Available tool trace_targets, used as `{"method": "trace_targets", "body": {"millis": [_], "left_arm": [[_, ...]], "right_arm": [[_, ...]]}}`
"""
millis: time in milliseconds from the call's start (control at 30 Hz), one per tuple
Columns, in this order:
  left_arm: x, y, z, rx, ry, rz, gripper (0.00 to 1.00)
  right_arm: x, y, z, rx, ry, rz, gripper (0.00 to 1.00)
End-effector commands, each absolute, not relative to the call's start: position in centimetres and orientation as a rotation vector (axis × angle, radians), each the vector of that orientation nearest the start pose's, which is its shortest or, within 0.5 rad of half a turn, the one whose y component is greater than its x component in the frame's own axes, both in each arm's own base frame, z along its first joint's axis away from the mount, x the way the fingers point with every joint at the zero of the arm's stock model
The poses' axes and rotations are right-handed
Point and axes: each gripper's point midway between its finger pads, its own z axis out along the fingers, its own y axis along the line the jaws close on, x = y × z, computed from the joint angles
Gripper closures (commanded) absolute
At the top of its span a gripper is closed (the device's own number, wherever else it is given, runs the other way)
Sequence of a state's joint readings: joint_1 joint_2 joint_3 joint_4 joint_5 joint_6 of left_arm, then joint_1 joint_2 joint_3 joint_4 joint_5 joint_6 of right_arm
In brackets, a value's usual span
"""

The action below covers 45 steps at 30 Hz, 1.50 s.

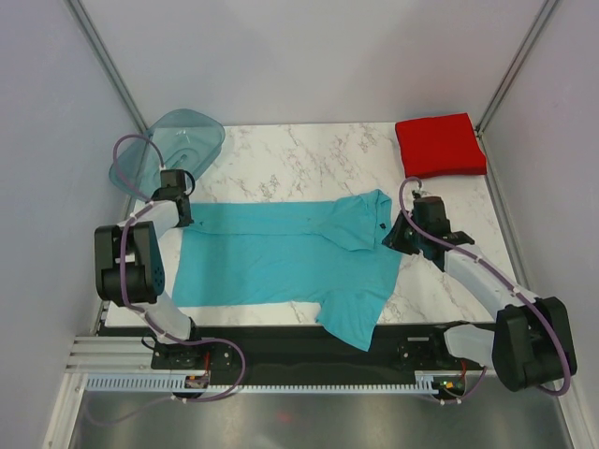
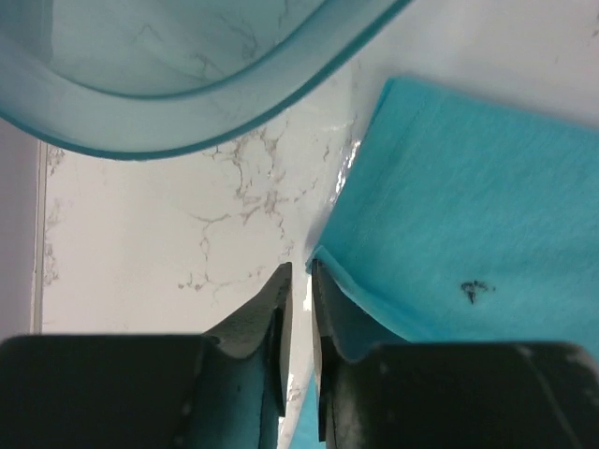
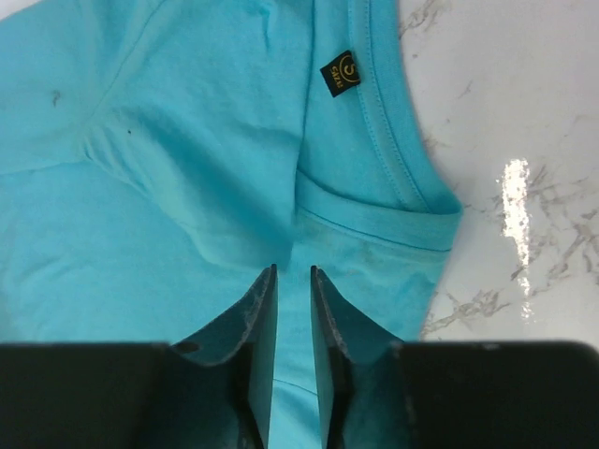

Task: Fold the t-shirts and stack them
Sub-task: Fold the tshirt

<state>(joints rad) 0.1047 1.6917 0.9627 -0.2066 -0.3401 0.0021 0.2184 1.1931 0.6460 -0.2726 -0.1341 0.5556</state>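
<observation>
- The teal t-shirt (image 1: 281,253) lies across the middle of the marble tabletop (image 1: 309,154), with its far side and far sleeve folded in over the body. It is turned sideways, with its hem toward the left arm and its collar toward the right arm.
- The shirt's near sleeve reaches past the tabletop's near edge.
- The red t-shirt (image 1: 440,145) sits as a folded square in the far right corner, well apart from the teal one.
- The left tool (image 1: 180,223) is down at the far corner of the teal shirt's hem. In the wrist view its tips (image 2: 299,271) stand a narrow slit apart, and the shirt's edge (image 2: 468,234) lies just beside the right-hand finger. No cloth is visibly pinched.
- The right tool (image 1: 393,234) hangs over the collar end. Its fingers (image 3: 292,271) are slightly parted above the cloth (image 3: 187,168), close to the neck band (image 3: 384,140) and the small black label (image 3: 340,72). It grips nothing that shows.
- A translucent teal tray (image 1: 211,140) rests at the far left corner, near the left tool.
</observation>
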Motion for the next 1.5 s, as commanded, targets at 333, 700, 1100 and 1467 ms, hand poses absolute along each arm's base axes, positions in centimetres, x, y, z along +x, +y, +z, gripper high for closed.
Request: {"method": "trace_targets", "body": {"millis": [333,700,1100,1467], "left_arm": [[40.2,4.7,10.5,-0.290,2.417,0.115,0.62],[43.4,0.2,7.3,-0.232,2.501,-0.216,0.63],[44.5,0.4,2.0,-0.246,2.611,-0.217,0.64],[44.0,2.2,-0.3,-0.313,2.655,-0.078,0.64]], "right_arm": [[37.5,12.4,11.6,0.223,2.312,0.516,0.63],[45.3,12.4,8.0,-0.027,2.325,0.613,0.58],[47.4,11.9,5.1,-0.085,2.352,0.658,0.62],[48.4,7.2,4.3,0.139,2.332,0.476,1.00]]}}
